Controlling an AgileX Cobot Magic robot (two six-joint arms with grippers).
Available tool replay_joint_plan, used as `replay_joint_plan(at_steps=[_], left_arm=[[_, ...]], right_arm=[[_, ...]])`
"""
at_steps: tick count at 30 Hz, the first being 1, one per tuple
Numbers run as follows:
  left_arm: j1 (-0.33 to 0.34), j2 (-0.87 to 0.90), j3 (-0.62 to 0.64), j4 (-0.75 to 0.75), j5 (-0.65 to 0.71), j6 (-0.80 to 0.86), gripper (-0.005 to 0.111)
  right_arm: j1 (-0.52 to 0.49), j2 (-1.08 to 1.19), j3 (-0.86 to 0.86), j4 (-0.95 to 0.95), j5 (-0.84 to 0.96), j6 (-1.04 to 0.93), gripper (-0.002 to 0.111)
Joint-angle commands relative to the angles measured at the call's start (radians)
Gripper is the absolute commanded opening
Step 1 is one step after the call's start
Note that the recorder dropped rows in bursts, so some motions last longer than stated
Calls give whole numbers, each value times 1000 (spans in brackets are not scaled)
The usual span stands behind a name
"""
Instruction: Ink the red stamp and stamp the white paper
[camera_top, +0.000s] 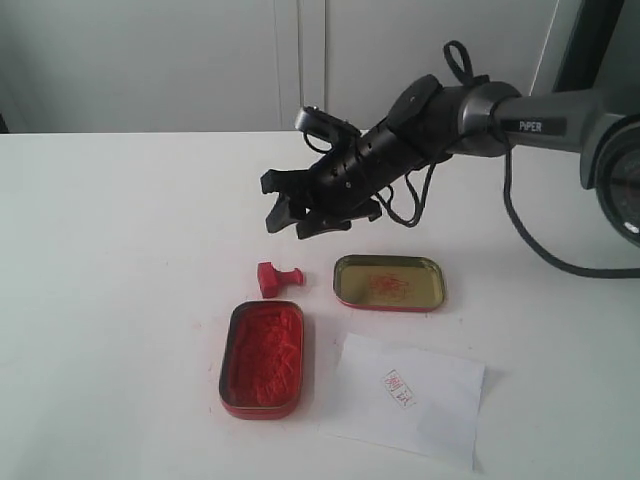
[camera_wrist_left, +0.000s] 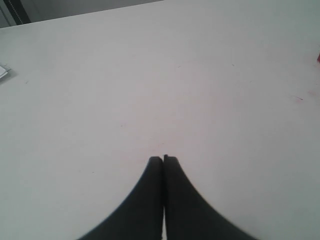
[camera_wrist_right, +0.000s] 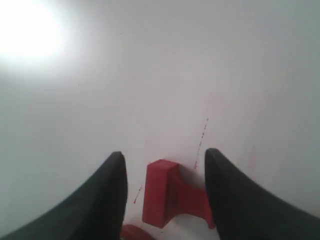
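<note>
The red stamp (camera_top: 277, 277) lies on its side on the white table, handle pointing toward the tin lid. My right gripper (camera_top: 288, 222) hovers just above and behind it, open. In the right wrist view the stamp (camera_wrist_right: 165, 192) sits between the two dark fingers, untouched, with the right gripper (camera_wrist_right: 165, 153) about half open and closing. The white paper (camera_top: 420, 400) lies at the front right and carries a small red square print (camera_top: 398, 388). My left gripper (camera_wrist_left: 163, 159) is shut over bare table, holding nothing; it does not show in the exterior view.
An oblong red tin of ink paste (camera_top: 262, 357) stands open in front of the stamp. Its gold-lined lid (camera_top: 390, 283) lies to the stamp's right. The right arm (camera_top: 480, 110) reaches in from the right, trailing a black cable (camera_top: 520, 235).
</note>
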Motion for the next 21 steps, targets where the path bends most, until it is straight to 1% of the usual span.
replay_joint_plan(at_steps=[1, 4, 6, 13, 21], left_arm=[[0, -3, 3, -3, -4, 3, 0], [0, -3, 3, -3, -4, 3, 0], [0, -3, 3, -3, -4, 3, 0], [0, -3, 3, -3, -4, 3, 0], [0, -3, 3, -3, -4, 3, 0]], right_arm=[[-12, -39, -1, -92, 12, 44, 37], [-12, -60, -1, -228, 44, 132, 12], [-12, -67, -1, -271, 56, 165, 1], [-12, -101, -1, -359, 89, 260, 0], [-14, -126, -1, -407, 168, 266, 0]])
